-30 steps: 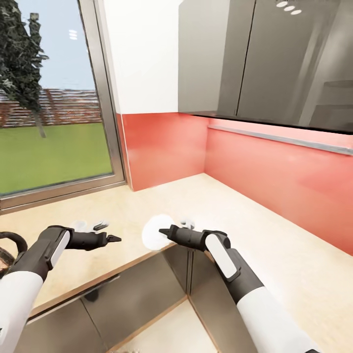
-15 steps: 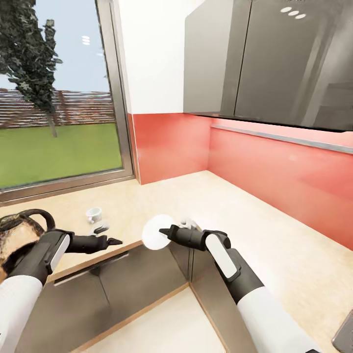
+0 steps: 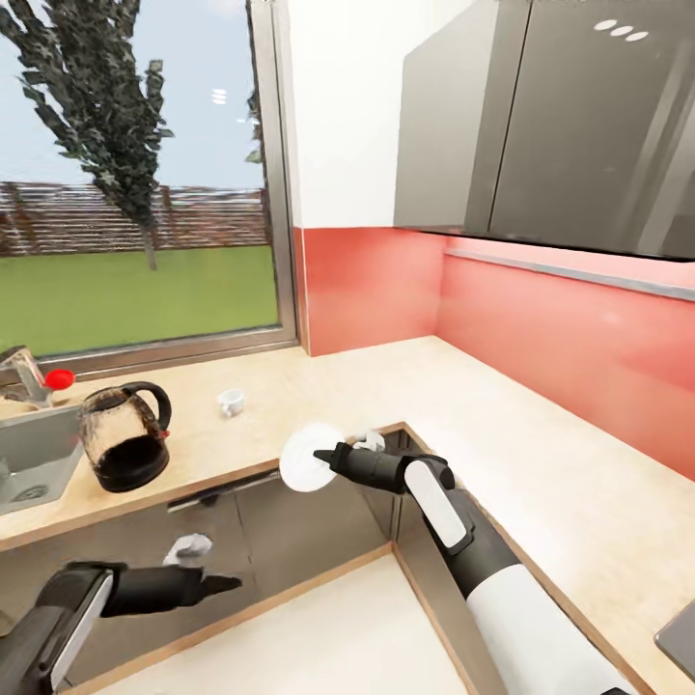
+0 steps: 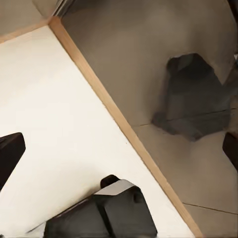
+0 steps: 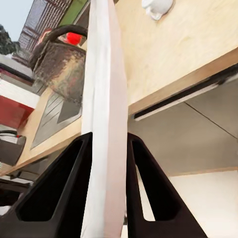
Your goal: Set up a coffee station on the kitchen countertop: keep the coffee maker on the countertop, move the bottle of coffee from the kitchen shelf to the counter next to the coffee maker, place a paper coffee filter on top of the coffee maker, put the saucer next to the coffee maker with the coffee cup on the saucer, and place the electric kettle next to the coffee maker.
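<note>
Left gripper: lowest and nearest, held out in front of the grey-brown cabinet fronts, below the counter edge. In the left wrist view the two dark fingertips stand far apart at opposite edges of the picture, so the jaws are wide, with nothing between them; floor and a wooden plinth strip lie beyond.

Right gripper: held at counter-edge height, just off the inner corner of the countertop. Its jaws are closed on the saucer.

Saucer: gripped by its rim and standing on edge, face toward the head camera. In the right wrist view it runs as a thin white slab between the two black fingers, pinched on both sides.

Coffee cup: beyond the right gripper and to its left, standing upright on the countertop, well apart from the saucer. It shows at the far end of the right wrist view.

Electric kettle: farther left of the right gripper, above and beyond the left gripper, upright on the countertop near its front edge, handle toward the cup. In the right wrist view it sits past the saucer's edge.

Sink: just beside the kettle, on the side away from both grippers.

Window: farthest, behind the counter.
</note>
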Motion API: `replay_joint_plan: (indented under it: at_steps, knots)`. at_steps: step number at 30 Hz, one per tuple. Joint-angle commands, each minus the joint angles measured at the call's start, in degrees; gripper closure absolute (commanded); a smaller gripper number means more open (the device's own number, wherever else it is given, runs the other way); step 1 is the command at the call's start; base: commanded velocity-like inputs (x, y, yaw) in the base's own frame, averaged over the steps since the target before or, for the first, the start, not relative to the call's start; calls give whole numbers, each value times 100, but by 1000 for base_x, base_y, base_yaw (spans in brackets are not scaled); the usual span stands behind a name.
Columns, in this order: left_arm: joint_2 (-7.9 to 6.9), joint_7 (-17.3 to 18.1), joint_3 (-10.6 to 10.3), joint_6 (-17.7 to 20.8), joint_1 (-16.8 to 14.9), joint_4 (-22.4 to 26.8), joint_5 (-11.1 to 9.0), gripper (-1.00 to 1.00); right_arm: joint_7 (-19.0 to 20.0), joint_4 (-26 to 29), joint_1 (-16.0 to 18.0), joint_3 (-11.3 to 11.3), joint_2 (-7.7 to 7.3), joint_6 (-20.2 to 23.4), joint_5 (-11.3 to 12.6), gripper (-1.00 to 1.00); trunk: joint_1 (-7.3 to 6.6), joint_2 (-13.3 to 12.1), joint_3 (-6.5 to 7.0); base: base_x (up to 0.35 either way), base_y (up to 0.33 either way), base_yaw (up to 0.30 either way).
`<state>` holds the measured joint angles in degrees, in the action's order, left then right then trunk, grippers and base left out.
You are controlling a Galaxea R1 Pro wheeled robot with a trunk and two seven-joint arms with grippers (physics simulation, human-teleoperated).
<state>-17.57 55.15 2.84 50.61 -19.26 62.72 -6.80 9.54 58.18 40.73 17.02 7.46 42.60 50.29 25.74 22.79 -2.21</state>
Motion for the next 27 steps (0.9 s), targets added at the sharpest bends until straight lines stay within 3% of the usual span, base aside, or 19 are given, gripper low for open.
replay_joint_plan:
  at_steps: [1,4,5,6,8,9,12,13,14,15,17,20,27]
  knots:
    - [14,-85,41,-396,523,-104,-7,-100,30,1,5,-6,1,21,-19,100,4,13,-6,-16,0,193]
    - [41,-368,45,-783,1075,-646,95,-100,30,7,5,1,1,21,-19,100,4,13,11,-8,0,193]
    - [51,-634,43,-1112,1238,-1204,181,-100,30,8,5,2,1,21,-19,100,4,13,17,-2,0,193]
    - [58,-1014,42,-1676,1338,-2063,252,-100,30,9,5,2,5,21,-15,100,4,13,22,-1,0,193]
    - [65,-1453,41,-2302,1379,-2965,286,-100,27,9,5,3,8,21,-12,100,4,13,34,0,0,193]
    - [68,-2019,36,-2914,1396,-3827,301,-100,24,9,5,10,16,21,-11,100,4,13,39,0,0,206]
    - [91,-3320,53,-3723,1404,-4876,289,-100,27,4,5,44,50,21,-14,100,4,13,53,0,0,223]
    - [136,-3718,55,-3847,1406,-5047,281,-100,28,3,5,51,60,21,-14,100,4,13,56,0,0,230]
    - [345,-4598,54,-3974,1407,-5263,282,-100,26,2,5,59,86,26,-12,100,4,13,59,0,0,233]
    - [452,-5013,52,-4005,1407,-5321,283,-100,24,1,5,61,94,27,-11,100,4,13,60,0,0,233]
    - [627,-5745,51,-4038,1408,-5433,281,-100,22,1,5,63,101,29,-11,100,4,13,62,0,0,243]
    - [821,-6540,49,-4070,1408,-5675,270,-100,21,8,5,64,111,36,-9,100,4,13,63,0,0,261]
    - [894,-6723,55,-4088,1408,-5732,285,-100,223,-17,5,82,136,46,-4,100,4,13,63,-19,0,273]
